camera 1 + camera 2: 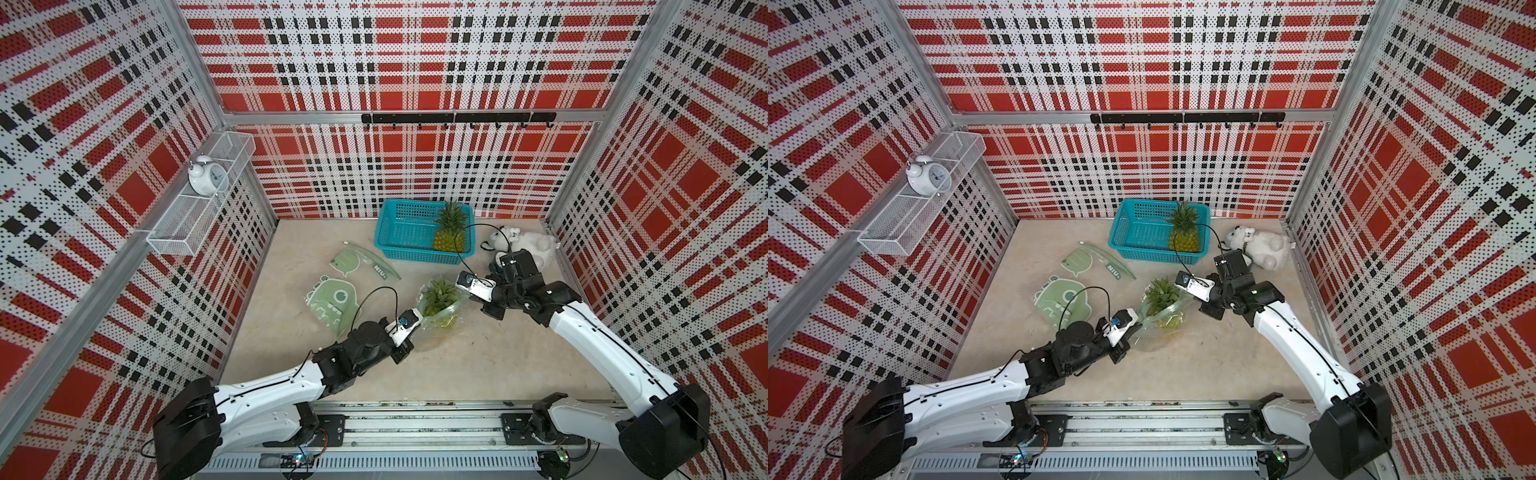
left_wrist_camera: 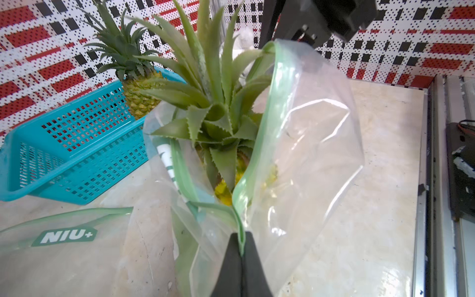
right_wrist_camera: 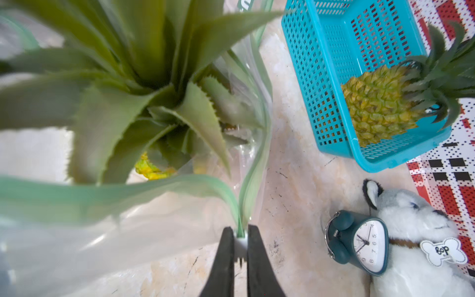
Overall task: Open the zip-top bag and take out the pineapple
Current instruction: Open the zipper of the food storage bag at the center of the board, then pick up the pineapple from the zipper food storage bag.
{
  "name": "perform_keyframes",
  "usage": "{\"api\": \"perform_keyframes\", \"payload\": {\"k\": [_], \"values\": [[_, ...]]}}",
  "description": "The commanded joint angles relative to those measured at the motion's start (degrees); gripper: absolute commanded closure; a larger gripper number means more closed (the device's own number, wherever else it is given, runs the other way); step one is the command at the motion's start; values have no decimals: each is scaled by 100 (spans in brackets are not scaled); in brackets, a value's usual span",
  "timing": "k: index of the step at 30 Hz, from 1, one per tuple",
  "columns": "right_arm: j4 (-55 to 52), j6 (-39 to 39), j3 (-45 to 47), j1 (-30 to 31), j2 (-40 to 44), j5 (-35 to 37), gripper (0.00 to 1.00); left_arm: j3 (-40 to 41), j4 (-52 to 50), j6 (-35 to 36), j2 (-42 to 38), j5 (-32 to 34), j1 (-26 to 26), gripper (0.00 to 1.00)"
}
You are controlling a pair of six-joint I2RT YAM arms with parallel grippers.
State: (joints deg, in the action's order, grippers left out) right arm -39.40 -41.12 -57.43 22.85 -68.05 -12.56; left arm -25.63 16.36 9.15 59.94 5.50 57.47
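The left arm [image 1: 274, 392] reaches from the left end of the near edge of the desk [image 1: 498, 365] toward its middle, forearm low. The left hand [image 2: 241, 240] has its fingers pressed together on the green rim of the zip-top bag [image 2: 308, 133]. The right arm [image 1: 582, 328] angles inward from the near right end, wrist bent. The right hand [image 3: 241, 232] pinches the opposite rim, facing the left hand.

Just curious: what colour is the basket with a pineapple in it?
Teal blue basket; clearest in the right wrist view.
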Motion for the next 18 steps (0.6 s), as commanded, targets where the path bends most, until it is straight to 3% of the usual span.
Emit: {"api": "perform_keyframes", "payload": {"k": [1,5,11,18], "values": [[365,200,214,35,304,249,90,100,113,267,50,132,130,100],[428,319,-15,35,458,8,79,64,114,298,139,207,130,100],[420,664,-599,40,647,-332,54,-12,113,322,184,351,131,100],[731,1721,-915,35,791,-857,44,-65,106,362,128,424,125,100]]}}
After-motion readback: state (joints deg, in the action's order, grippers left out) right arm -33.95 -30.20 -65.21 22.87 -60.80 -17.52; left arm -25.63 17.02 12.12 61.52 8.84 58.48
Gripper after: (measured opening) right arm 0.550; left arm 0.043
